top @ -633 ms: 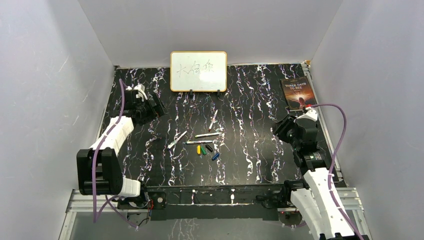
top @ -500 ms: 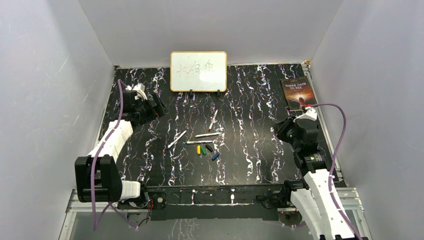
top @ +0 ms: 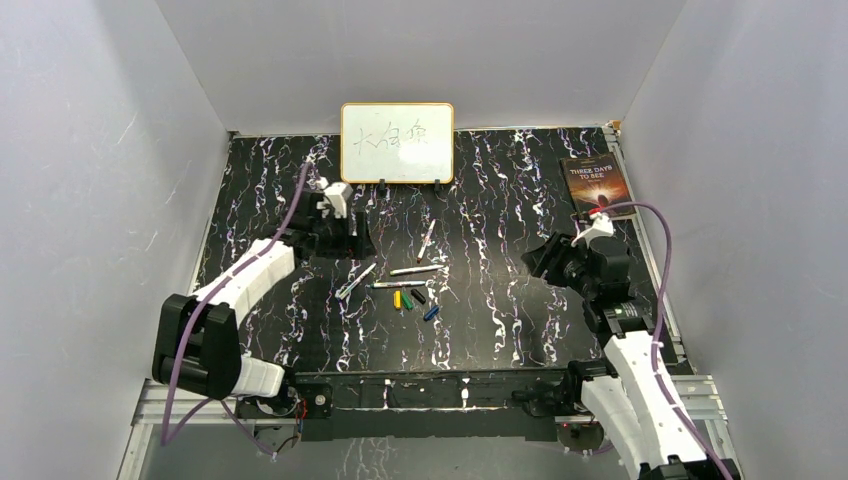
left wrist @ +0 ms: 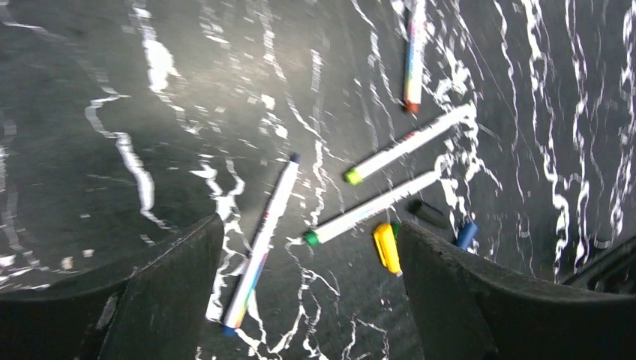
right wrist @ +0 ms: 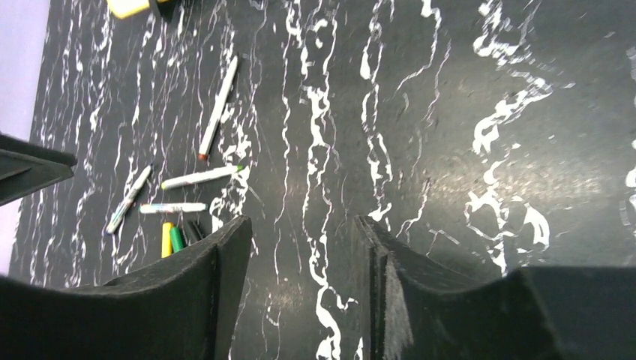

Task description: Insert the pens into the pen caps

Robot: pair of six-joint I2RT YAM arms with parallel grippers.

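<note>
Four whitish pens lie loose mid-table: one [top: 428,240] farthest, one [top: 417,269], one [top: 398,284] and one [top: 355,279] on the left. Just in front lie the yellow cap [top: 396,298], green cap [top: 407,298], black cap [top: 418,295] and blue cap [top: 431,312]. My left gripper [top: 355,240] is open and empty, above the table just left of the pens. Its wrist view shows the blue-tipped pen [left wrist: 262,240] between its fingers and the yellow cap [left wrist: 387,246] beside one finger. My right gripper [top: 535,258] is open and empty, to the right of the pens.
A small whiteboard [top: 397,142] stands at the back centre. A dark book [top: 596,186] lies at the back right. Grey walls enclose the black marbled table [top: 500,200] on three sides.
My left arm has swung right from the far-left side, bringing its gripper close to the pens. My right gripper has shifted a little left. The pens and caps have not moved.
</note>
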